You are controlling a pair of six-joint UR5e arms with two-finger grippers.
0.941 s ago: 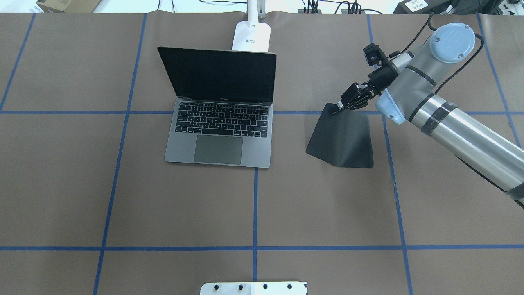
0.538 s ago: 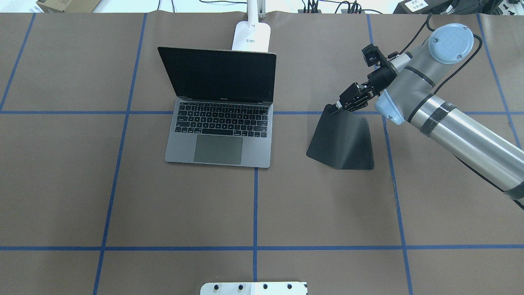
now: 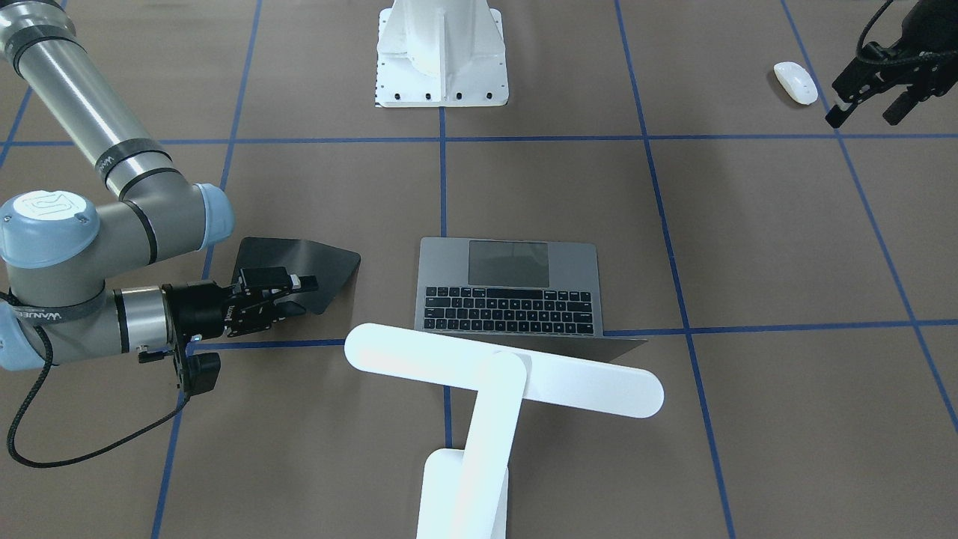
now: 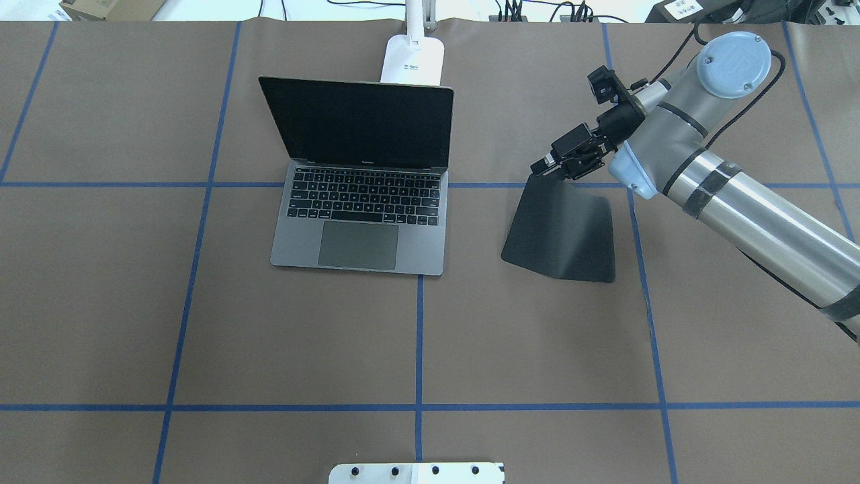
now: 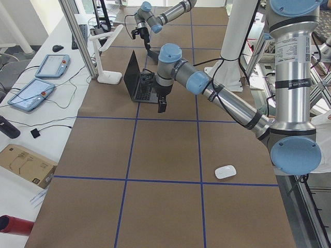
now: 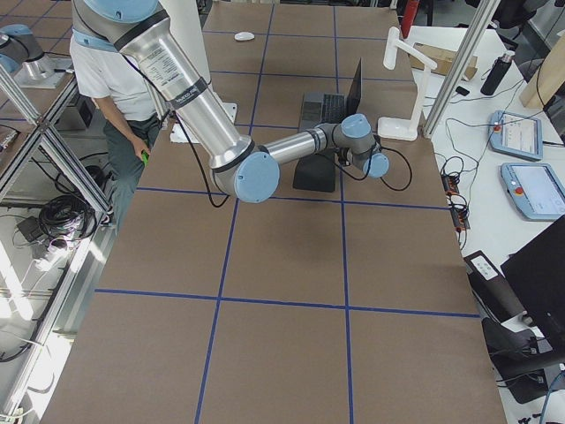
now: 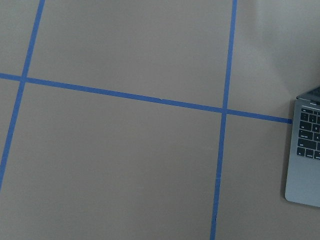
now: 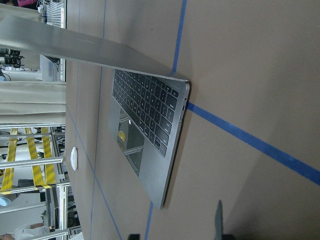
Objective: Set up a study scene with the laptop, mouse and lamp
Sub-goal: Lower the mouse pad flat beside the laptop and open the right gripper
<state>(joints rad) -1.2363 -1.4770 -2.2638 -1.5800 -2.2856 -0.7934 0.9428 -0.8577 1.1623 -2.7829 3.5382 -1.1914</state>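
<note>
Possibly the black mat (image 4: 564, 235), under the part-open right gripper at one corner, could be dragged against the laptop (image 4: 359, 222).

Brown table (image 4: 537, 349) w/ blue grid (image 4: 418, 336), laptop (image 4: 359, 222), lamp (image 3: 494, 374), mouse (image 3: 795, 81), black mat (image 4: 561, 232)

laptop (image 4: 359, 222): matt grey metal. mouse (image 3: 795, 81): glossy white plastic. lamp (image 3: 584, 388): smooth white. mat (image 4: 561, 232): thin, flexible, matt black. surface (image 4: 537, 349): matt brown paper.
</note>
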